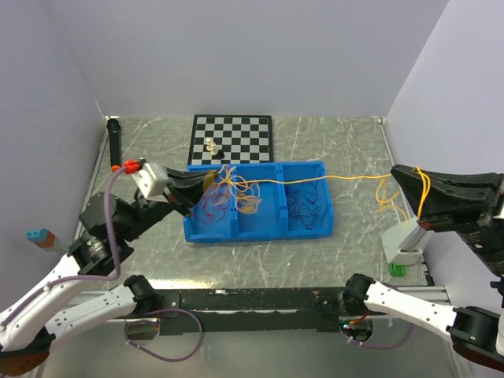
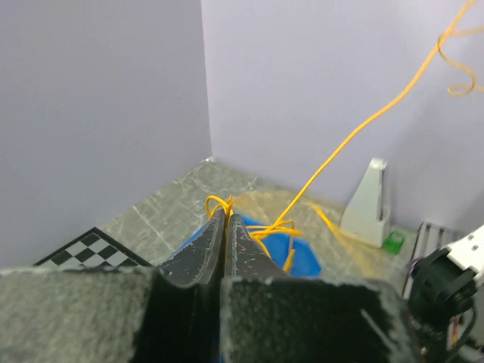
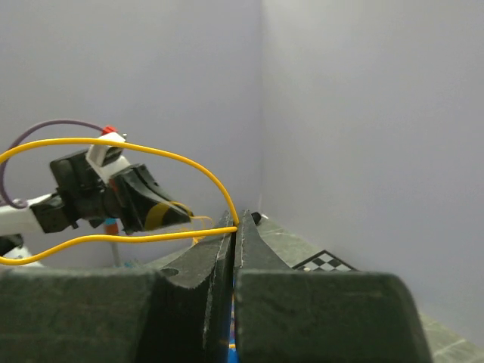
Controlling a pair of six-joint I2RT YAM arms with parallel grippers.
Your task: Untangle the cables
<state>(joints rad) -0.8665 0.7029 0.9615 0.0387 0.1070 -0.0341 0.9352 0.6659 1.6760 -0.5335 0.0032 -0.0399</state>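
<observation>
The left hand [image 1: 206, 183] is hovering over the left end of the blue tray [image 1: 303, 165], its fingers pressed together and pinching a yellow cable [image 1: 346, 179] at their tips, where a few small yellow loops are bunching. From there the yellow cable is running in a nearly straight, raised line across the tray to the right hand [image 1: 398, 172]. That hand is hanging near the right edge of the tabletop [image 1: 157, 260], with its fingers likewise clamped together on the strand. Past that grip the cable is curling in loose loops around the hand. The rest of the cables [image 1: 236, 201] are lying in the tray: red-magenta strands in the left compartment and dark strands in the right one, while the held cable's orange-yellow coils are hanging in the air over the empty middle one. Behind the tray a chessboard [image 1: 244, 130] is lying flat, carrying a few small pieces [image 1: 211, 145] toward its front left corner. A white stand [image 1: 403, 244] is sitting on the tabletop near the right hand.
</observation>
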